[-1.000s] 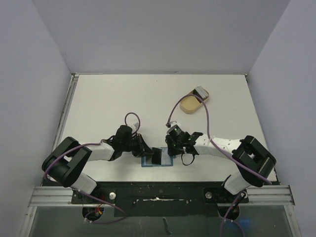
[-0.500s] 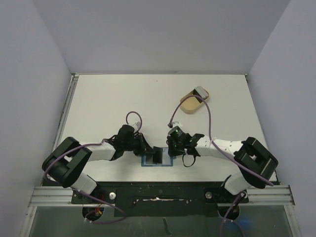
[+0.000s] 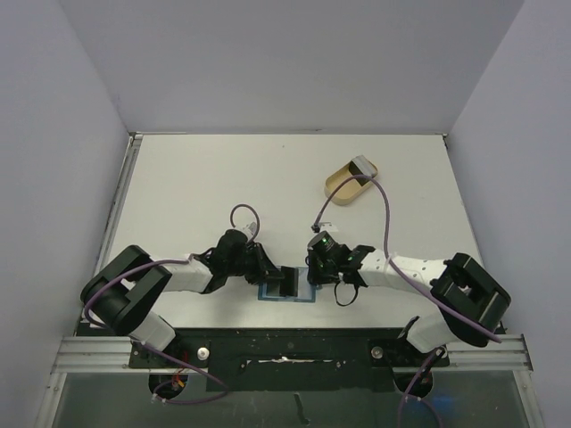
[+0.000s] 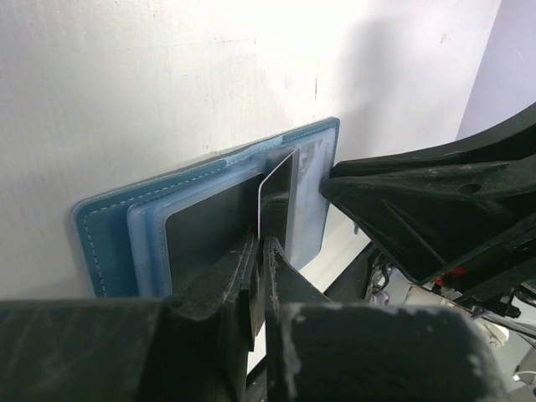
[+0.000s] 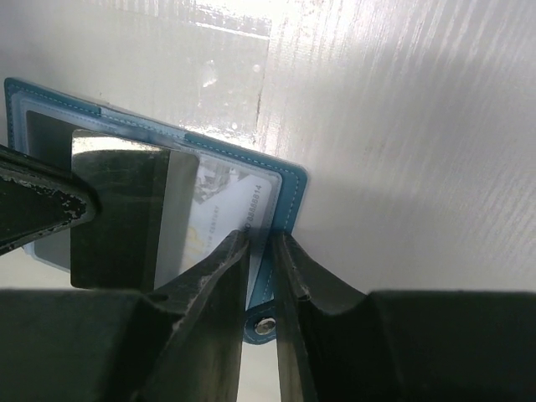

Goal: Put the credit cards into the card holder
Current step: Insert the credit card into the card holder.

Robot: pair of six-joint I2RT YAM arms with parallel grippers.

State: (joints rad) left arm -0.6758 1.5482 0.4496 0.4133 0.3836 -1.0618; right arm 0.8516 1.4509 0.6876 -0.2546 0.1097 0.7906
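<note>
My left hand (image 4: 260, 251) is pinching a dark card (image 4: 278, 197) by its upper edge and holding it upright over the middle of the open blue wallet (image 4: 109, 243), which is lying flat at the near edge of the white bench (image 3: 196, 196). My right hand (image 5: 260, 244) is clamping the wallet's right edge beside its snap tab (image 5: 265, 325). A second card (image 3: 361, 166) seems to be lying in the tan dish (image 3: 337, 187), well apart.

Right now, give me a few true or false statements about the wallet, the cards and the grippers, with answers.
1. The card holder lies open on the table. True.
2. The left gripper is empty. False: it pinches a credit card over the card holder.
3. The right gripper pinches the card holder's edge. True.
4. The tan dish touches the card holder. False: it lies well apart, toward the far right.
</note>
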